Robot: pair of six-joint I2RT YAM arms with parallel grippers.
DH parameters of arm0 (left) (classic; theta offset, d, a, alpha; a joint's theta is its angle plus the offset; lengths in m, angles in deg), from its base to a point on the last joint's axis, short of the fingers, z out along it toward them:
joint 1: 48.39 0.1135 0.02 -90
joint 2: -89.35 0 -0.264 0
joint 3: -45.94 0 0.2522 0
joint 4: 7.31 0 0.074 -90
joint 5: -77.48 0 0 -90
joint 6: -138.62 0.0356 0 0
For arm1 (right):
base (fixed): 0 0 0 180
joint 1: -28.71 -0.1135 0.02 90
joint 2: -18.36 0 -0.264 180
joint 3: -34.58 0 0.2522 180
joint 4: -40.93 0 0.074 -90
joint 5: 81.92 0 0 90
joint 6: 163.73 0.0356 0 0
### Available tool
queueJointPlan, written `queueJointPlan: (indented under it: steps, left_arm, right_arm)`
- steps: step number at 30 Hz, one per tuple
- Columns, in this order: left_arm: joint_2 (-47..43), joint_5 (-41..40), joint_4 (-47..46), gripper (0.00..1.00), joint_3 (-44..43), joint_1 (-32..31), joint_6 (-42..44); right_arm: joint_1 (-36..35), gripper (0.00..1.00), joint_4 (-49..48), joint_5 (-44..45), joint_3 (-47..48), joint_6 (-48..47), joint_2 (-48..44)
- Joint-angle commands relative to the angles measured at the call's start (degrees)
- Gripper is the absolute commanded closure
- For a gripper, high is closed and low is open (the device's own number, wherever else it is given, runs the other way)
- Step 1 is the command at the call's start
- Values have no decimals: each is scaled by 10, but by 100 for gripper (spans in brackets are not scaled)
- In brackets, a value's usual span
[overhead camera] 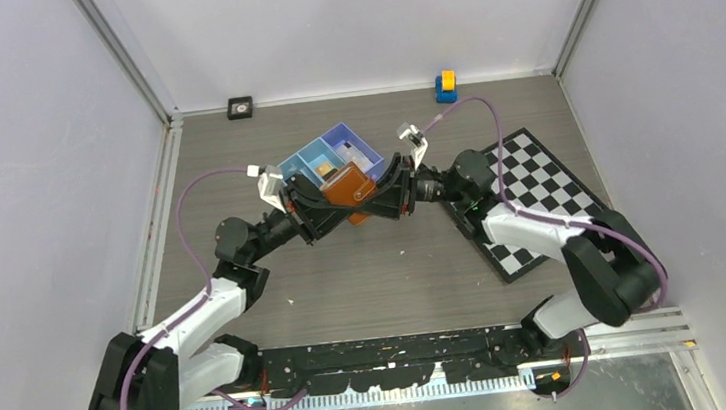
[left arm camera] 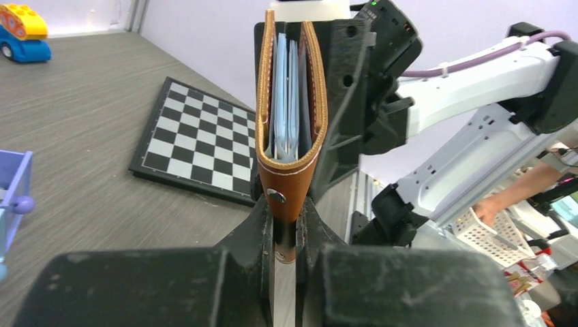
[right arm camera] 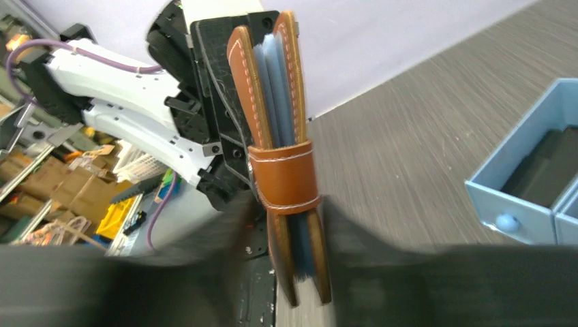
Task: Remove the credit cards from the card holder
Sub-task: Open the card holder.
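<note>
The brown card holder point(overhead camera: 349, 186) is held in the air between both grippers, in front of the blue tray. It is folded, with its strap round it point(right arm camera: 285, 178). Pale blue credit cards point(left arm camera: 286, 102) stand edge-on between its two leather sides, and they also show in the right wrist view point(right arm camera: 276, 88). My left gripper point(left arm camera: 286, 212) is shut on the holder's strap end point(left arm camera: 286, 184). My right gripper point(right arm camera: 298, 235) is blurred, with its jaws opening on both sides of the holder's other end. No orange card shows.
The blue three-compartment tray point(overhead camera: 306, 156) stands just behind the holder, with small items inside; its corner shows in the right wrist view point(right arm camera: 518, 184). A chequered board point(overhead camera: 539, 198) lies to the right. A toy point(overhead camera: 445, 86) and a small black object point(overhead camera: 240, 107) sit at the back wall.
</note>
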State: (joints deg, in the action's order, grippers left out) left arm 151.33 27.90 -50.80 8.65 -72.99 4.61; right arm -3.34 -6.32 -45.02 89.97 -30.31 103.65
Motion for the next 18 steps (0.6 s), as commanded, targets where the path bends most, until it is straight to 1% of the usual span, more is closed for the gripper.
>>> queueJointPlan:
  steps: [1,2,4,5,9,12,14,15,16,17,18]
  left_arm:
    - [-36,-34,56,100,-17,4,56]
    - [-41,-47,83,100,-20,4,67]
    - [-53,-70,143,100,-25,4,89]
    - [-59,-79,165,100,-28,4,97]
    - [-73,-126,236,100,-37,3,119]
    - [-76,-146,271,100,-46,3,128]
    - [-76,-150,273,100,-45,3,127]
    - [-76,-151,273,100,-44,4,127]
    - [-75,-155,276,100,-44,4,127]
    - [-74,-160,280,100,-44,4,124]
    - [-70,-161,282,100,-46,3,123]
  right_arm:
    - [-5,39,205,73,10,-164,-91]
    - [-5,32,248,100,8,-198,-111]
    - [-5,21,307,150,2,-247,-156]
    - [-5,18,330,177,-3,-265,-173]
    - [-5,16,364,311,-31,-285,-236]
    - [-6,15,374,394,-37,-266,-269]
    - [-5,14,400,429,-26,-231,-283]
    - [-5,13,418,432,-16,-208,-286]
    - [-5,3,442,432,-2,-189,-287]
    - [-5,1,467,429,10,-174,-282]
    - [-5,1,480,416,22,-163,-275]
